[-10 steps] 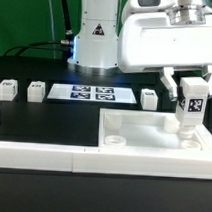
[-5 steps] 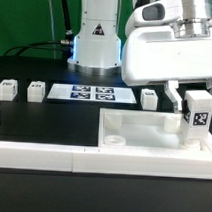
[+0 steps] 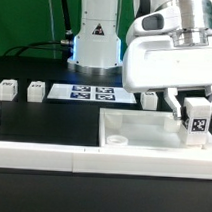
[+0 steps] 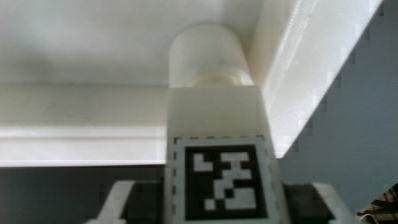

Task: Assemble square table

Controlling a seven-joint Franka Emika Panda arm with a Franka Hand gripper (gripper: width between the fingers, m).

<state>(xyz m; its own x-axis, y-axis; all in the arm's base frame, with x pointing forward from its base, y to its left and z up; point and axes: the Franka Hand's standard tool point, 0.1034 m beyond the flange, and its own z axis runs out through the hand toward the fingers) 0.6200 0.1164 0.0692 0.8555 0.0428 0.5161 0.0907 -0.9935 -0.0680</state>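
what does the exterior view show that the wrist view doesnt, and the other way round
Only the exterior view: loose short white block legs, the marker board, the long low white wall strip and the tool itself.
Only the wrist view: close up, the round white corner socket that the gripped leg points toward.
Both: the tagged white block leg clamped in the tool, and the white plastic square tabletop with its raised rim.

Warning triangle [image 3: 97, 32] on robot base [image 3: 95, 52]; tag [image 4: 226, 180] on leg [image 3: 198, 116].
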